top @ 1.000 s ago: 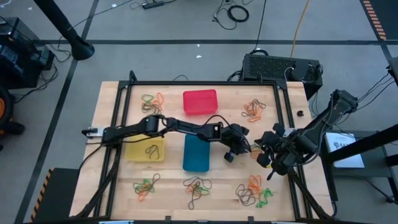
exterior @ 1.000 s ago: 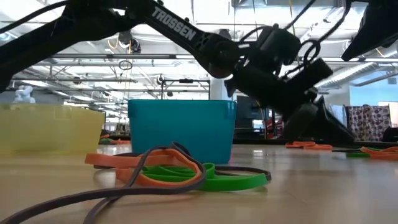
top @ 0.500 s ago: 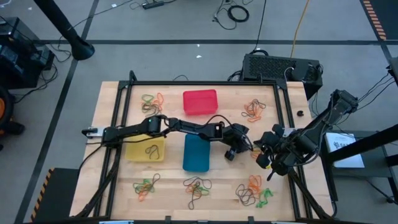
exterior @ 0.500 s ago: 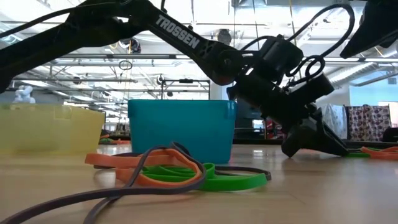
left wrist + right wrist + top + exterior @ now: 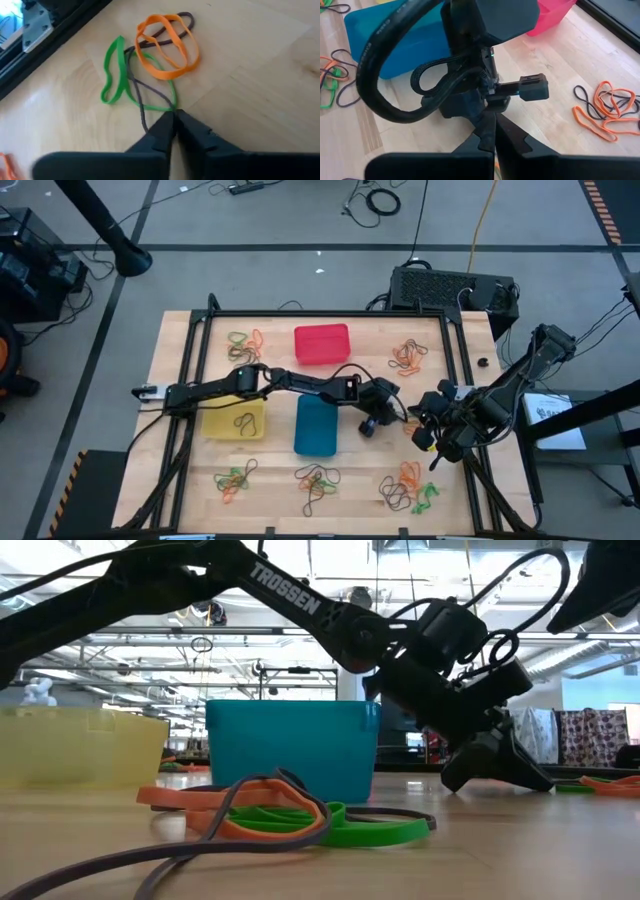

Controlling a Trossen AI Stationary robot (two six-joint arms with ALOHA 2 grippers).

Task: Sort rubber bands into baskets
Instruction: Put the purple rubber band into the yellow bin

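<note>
My left gripper [image 5: 173, 114] reaches across the table's middle [image 5: 397, 420], right of the blue basket [image 5: 316, 426], tips down on the wood [image 5: 495, 780] and shut at a small tangle of rubber bands: a green one [image 5: 114, 75], an orange one [image 5: 167, 47] and a dark one [image 5: 141, 102]. The red basket [image 5: 322, 344] stands farther back. The yellow basket [image 5: 234, 420] at the left has a dark band lying in it. My right gripper [image 5: 493, 131] waits shut, raised just right of the left one [image 5: 427, 434], holding nothing. My left gripper has its two fingers closed on the near end of the green band's loop [image 5: 171, 106], coming slanting down from the table's left. The rest of the green band lies slack on the wood. Whether the dark band [image 5: 144, 122] beside the fingertips is caught too, I cannot tell.
Loose piles of bands lie at the far left [image 5: 244, 342], far right [image 5: 408, 356], near left [image 5: 234, 476], near middle [image 5: 318, 482] and near right [image 5: 408, 488]. A black frame rail [image 5: 455, 370] runs along the right side.
My left gripper has sunk toward the table and tipped further nose-down, so that its fingertips now rest on the wood at the small tangle of bands.
</note>
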